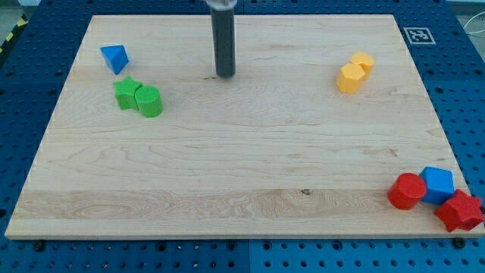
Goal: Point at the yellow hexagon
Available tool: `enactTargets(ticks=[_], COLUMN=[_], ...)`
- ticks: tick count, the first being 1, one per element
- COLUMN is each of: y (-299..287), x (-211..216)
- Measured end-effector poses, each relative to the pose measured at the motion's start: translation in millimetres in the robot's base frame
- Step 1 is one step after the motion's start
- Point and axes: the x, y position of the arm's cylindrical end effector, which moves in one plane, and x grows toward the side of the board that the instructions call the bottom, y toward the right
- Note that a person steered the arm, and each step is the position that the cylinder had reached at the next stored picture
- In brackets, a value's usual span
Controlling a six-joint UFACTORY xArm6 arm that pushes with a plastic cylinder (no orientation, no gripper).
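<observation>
No gripper: my tip [225, 75] well left of two yellow blocks [355, 72]; two green [139, 96], two red [436, 201], two blue [114, 58].

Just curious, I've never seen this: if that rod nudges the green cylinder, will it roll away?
Probably not: the green cylinder stands on its flat end, so it should slide. It touches the green star, which would likely shift too. My tip is well to its right.

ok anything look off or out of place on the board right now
Mostly tidy. The one oddity is the red star at the view's bottom right: it overhangs the board edge, next to the blue block and red cylinder. My tip stands apart from every block.
</observation>
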Motion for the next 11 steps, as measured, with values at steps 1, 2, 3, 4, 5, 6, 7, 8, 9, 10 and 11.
enactTargets(ticks=[1,2,3,4,5,6,7,8,9,10,11], y=[7,7,7,8,10,10,18,46,82,104,141], x=[22,23,23,23,23,18,-7,-12,-35,-57,-76])
